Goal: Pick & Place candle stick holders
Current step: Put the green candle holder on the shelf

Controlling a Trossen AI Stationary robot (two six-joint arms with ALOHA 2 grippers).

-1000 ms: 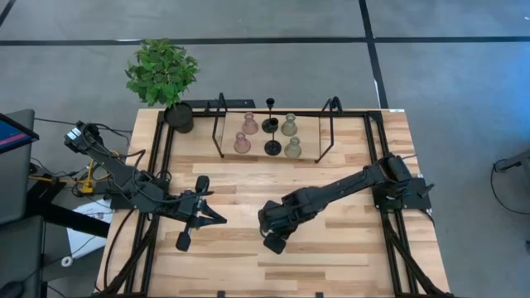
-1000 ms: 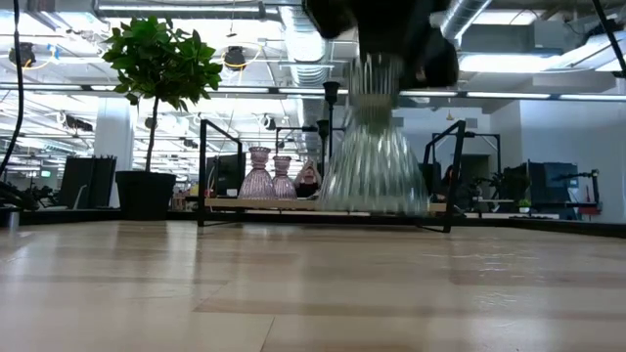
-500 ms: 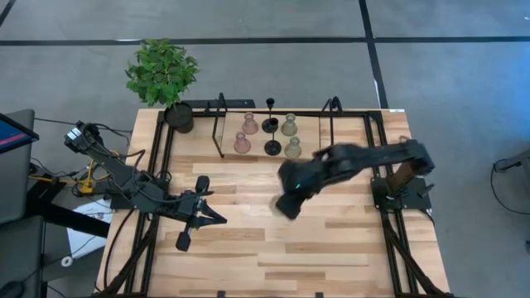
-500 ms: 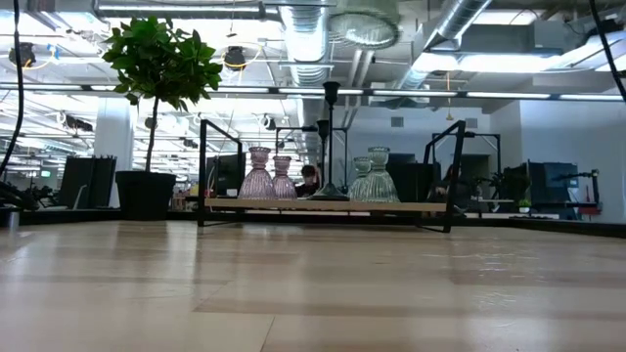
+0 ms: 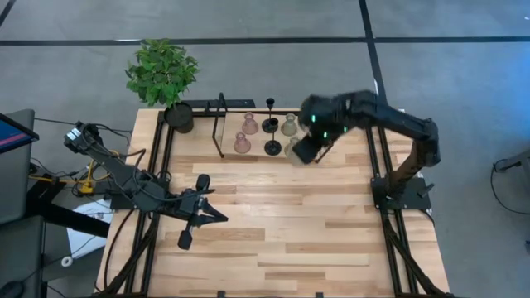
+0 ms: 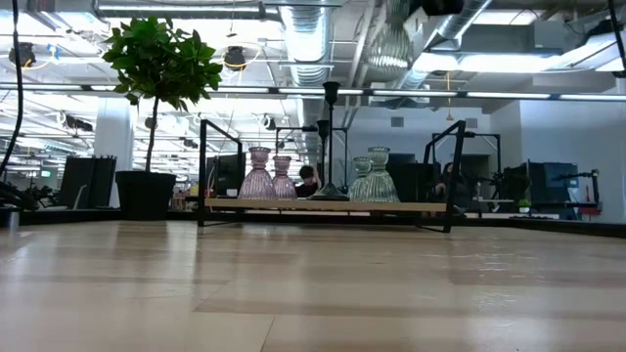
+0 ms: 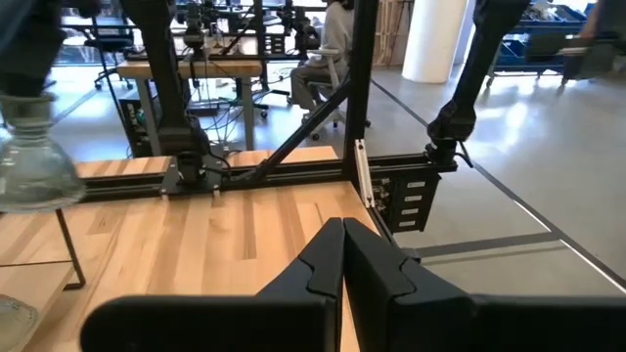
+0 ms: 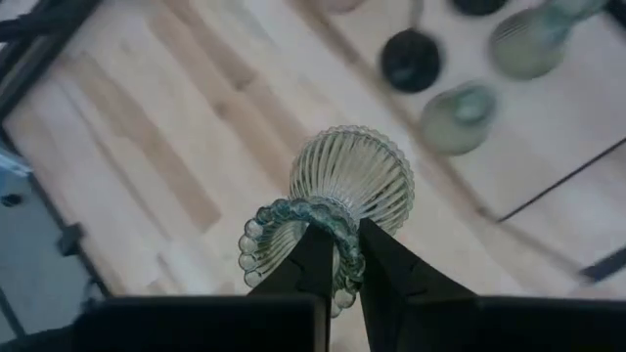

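My right gripper hangs high over the far rack, shut on a ribbed, bell-shaped greenish glass candle stick holder; the low view shows it near the ceiling line. In the high view the gripper hides it. On the rack's board stand two pink holders, two black thin-stemmed ones and two green ones, all on their bases. My left gripper waits shut over the table's left half. My right gripper pinches the holder's beaded top rim between its two fingers, on one side of the ring. One finger lies over the mouth, the other outside. The fingers slant steeply down from above. The holder hangs upright below them, lifted clear.
Two tall black wire frames stand at the rack's ends. A black pot with a green plant sits at the far left corner. Black rails run along the table's sides. Bare wood fills the near half.
My right gripper has carried the glass holder from low over the table's middle up and toward the far edge, to above the rack's right part. It has tipped further downward on the way. The holder stayed in the hold and rose almost out of the low view.
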